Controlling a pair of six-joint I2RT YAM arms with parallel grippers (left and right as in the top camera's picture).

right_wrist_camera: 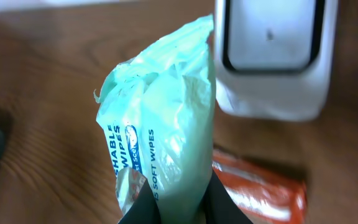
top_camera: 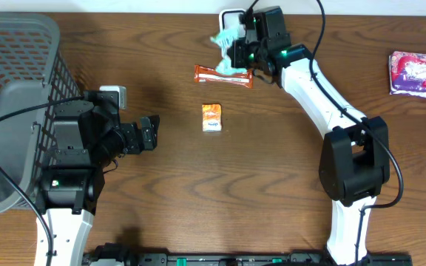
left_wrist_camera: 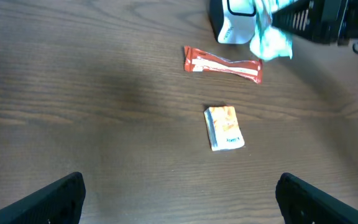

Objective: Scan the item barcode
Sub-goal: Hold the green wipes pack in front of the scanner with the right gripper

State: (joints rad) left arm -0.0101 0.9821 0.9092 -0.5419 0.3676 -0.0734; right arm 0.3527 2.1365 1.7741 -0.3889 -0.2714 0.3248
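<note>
Two arms at table (top_camera: pixel 272 207). R fingers (right_wrist_camera: pixel 225 208) pinch one end of green wipes pack (right_wrist_camera: pixel 160 124), lifted off table, just in front of white scanner (right_wrist_camera: pixel 269 56) at far edge. L fingers (left_wrist_camera: pixel 48 199) spread wide, empty, hovering above bare wood beside grey basket (top_camera: pixel 13 74). On table: red bar wrapper (top_camera: pixel 222 74) near scanner; sm. orange packet (top_camera: pixel 211 118) nearer centre, apart from wrapper; pink pack (top_camera: pixel 414 73) far R.
</note>
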